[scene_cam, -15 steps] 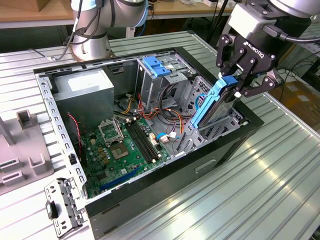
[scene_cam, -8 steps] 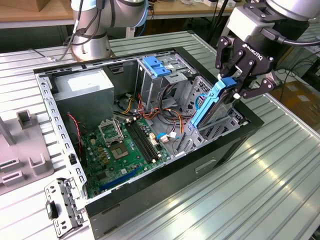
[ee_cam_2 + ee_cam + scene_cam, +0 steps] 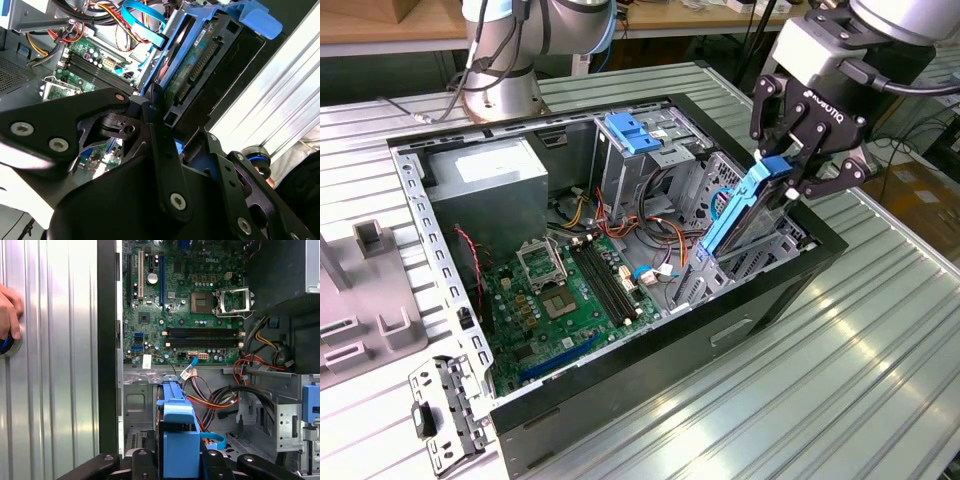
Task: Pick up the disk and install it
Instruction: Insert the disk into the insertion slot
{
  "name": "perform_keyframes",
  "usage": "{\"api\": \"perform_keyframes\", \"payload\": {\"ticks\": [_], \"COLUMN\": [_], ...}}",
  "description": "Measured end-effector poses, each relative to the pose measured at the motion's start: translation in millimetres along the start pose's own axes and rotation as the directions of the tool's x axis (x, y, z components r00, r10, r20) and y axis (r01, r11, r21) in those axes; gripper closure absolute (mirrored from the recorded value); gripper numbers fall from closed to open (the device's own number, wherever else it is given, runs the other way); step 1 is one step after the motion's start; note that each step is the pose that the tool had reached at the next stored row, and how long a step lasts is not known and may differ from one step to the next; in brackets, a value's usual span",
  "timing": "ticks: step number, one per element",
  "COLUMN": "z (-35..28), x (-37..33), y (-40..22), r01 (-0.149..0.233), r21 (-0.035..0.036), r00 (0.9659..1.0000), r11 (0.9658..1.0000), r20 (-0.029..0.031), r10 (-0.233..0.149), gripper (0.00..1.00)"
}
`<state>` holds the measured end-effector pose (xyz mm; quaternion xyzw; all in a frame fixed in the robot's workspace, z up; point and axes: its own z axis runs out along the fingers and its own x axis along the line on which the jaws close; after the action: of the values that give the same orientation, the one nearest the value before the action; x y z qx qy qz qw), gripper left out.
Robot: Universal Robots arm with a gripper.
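Note:
The disk [image 3: 738, 215], a flat drive in a blue plastic carrier, hangs tilted on edge over the drive bay at the end of the open computer case [image 3: 650, 372] on the exterior view's right. Its lower end sits down among the grey bay rails. My black gripper [image 3: 788, 182] is shut on the disk's upper end. The second wrist view shows the disk's [image 3: 197, 67] green circuit side and connector past the fingers [image 3: 159, 150]. In the first wrist view the blue carrier [image 3: 176, 432] runs between the two fingertips of the gripper [image 3: 175, 459].
Inside the case lie a green motherboard [image 3: 570, 290], a grey power supply [image 3: 485, 178], loose cables [image 3: 645, 225] and a drive cage with a blue latch [image 3: 632, 132]. A second arm's base [image 3: 500, 70] stands behind. A person's hand [image 3: 7, 312] rests on the ribbed table beside the case.

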<state>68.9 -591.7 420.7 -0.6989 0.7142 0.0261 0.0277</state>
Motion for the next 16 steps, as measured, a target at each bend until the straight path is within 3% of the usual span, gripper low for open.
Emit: {"api": "perform_keyframes", "payload": {"ticks": [16], "z": [4.3], "x": [0.3], "y": [0.0], "r01": [0.0], "r21": [0.0], "r00": [1.0], "r11": [1.0], "r20": [0.0], "r10": [0.0], "gripper": [0.63]}}
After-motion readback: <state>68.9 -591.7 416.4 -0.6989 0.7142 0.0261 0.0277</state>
